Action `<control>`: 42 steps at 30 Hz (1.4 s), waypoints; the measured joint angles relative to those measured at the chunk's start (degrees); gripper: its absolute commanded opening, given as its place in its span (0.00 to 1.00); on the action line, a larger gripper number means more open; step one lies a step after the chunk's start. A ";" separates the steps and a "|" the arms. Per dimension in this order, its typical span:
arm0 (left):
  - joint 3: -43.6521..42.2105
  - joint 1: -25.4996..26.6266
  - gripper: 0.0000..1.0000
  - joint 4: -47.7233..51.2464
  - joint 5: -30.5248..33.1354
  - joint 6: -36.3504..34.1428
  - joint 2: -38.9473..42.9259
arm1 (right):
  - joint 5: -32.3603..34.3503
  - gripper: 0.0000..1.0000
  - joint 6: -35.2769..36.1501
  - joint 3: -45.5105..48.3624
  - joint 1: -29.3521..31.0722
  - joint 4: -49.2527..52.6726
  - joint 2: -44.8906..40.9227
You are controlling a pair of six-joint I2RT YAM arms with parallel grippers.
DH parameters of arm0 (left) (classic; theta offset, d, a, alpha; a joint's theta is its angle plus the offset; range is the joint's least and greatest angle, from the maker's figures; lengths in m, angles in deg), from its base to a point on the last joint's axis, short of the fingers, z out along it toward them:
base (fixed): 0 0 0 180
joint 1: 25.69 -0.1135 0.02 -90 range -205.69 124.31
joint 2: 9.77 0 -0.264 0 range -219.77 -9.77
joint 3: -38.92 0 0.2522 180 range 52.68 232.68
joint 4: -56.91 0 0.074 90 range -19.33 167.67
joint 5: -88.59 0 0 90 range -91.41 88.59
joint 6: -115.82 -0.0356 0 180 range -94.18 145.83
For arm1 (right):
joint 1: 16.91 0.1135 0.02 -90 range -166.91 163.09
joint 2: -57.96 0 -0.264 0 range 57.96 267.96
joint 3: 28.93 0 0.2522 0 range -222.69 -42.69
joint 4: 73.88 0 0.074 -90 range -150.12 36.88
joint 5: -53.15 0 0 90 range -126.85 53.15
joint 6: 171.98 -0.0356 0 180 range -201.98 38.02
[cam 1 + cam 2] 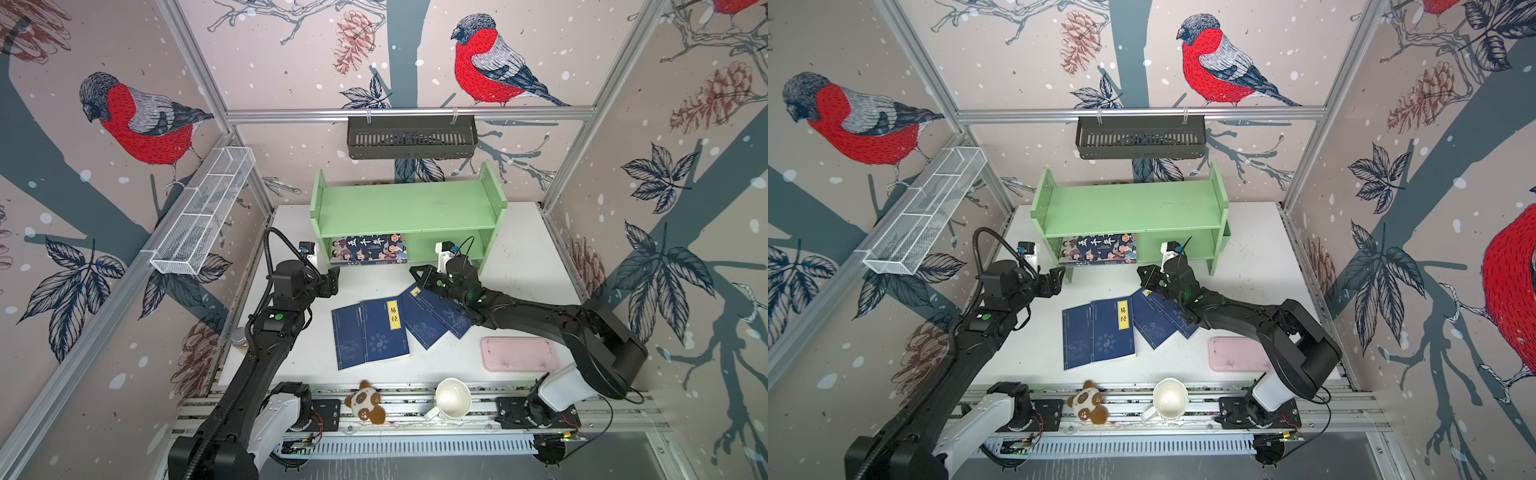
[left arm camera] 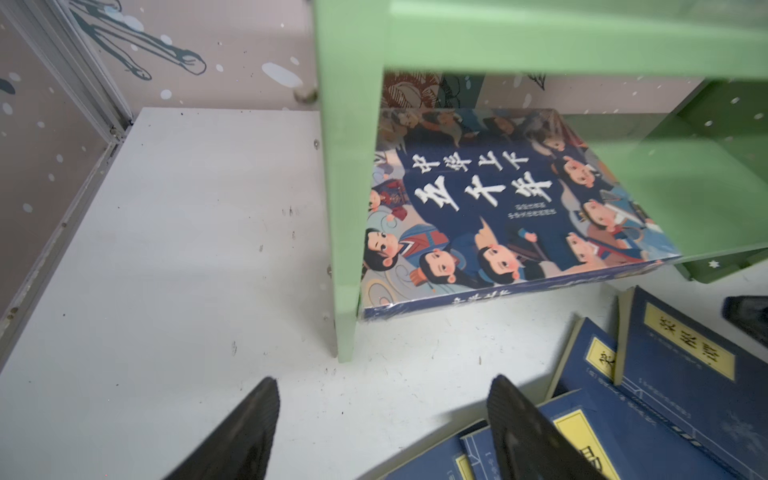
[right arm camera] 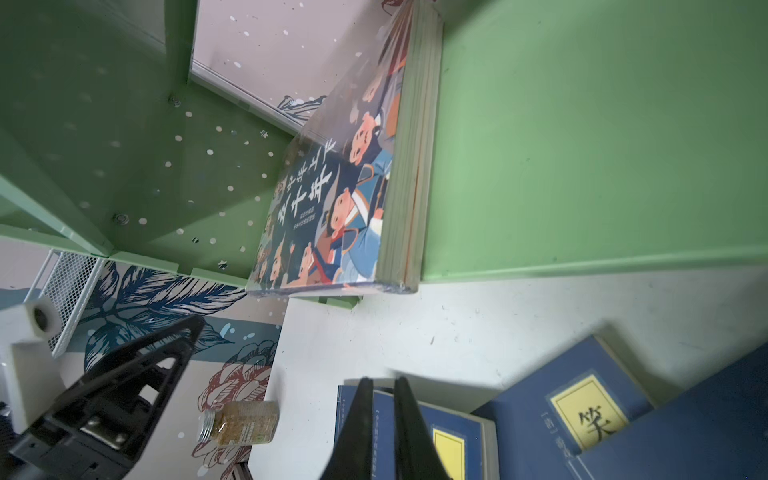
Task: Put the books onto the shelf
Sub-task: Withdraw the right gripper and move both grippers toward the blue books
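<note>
Left jaws gaped empty; right jaws, pinched shut above the navy books (image 1: 380, 336), likely needed reopening astride one book's edge

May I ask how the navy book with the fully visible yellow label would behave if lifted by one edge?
The navy book looks thin and soft-covered, so it probably sags or flops open. It lies flat on the table, so getting under its edge seems hard. It overlaps a neighbouring book, which pushing might drag.
</note>
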 measured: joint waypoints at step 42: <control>-5.90 0.02 0.77 3.89 -26.05 35.34 -6.54 | -13.99 0.54 2.89 8.00 2.23 19.74 -17.38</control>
